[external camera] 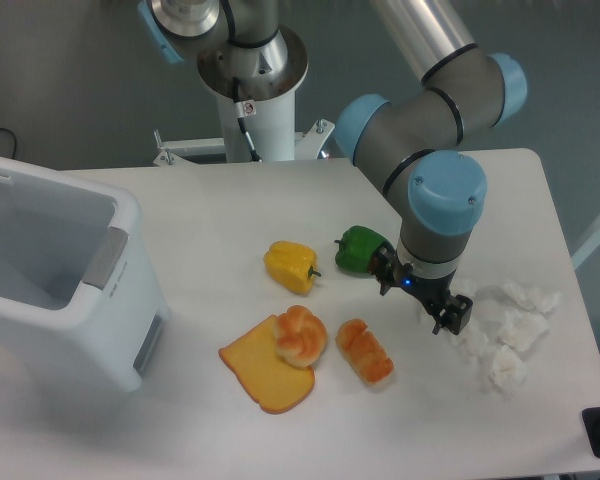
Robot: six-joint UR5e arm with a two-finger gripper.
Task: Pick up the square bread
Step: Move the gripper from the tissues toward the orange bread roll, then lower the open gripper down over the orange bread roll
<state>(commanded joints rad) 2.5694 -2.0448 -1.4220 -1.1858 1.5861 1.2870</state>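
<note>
square bread [365,351] on table [210,215] just right of round bun [300,336] | claw [450,318] right of bread, apart, holding nothing; opening unclear

— Where's my claw [442,308]?
— Well above the tabletop [200,210], right of the loaf [365,351], apart from it.
— And the loaf?
— I see it lying beside the bun [300,336], which sits on the toast [264,371].

Reaches in from the upper edge, bent at a blue-capped elbow, wrist pointing down toward the table. Gripper [442,308] hangs at the wrist's end, dark fingers angled right; gap between them too unclear to judge.
</note>
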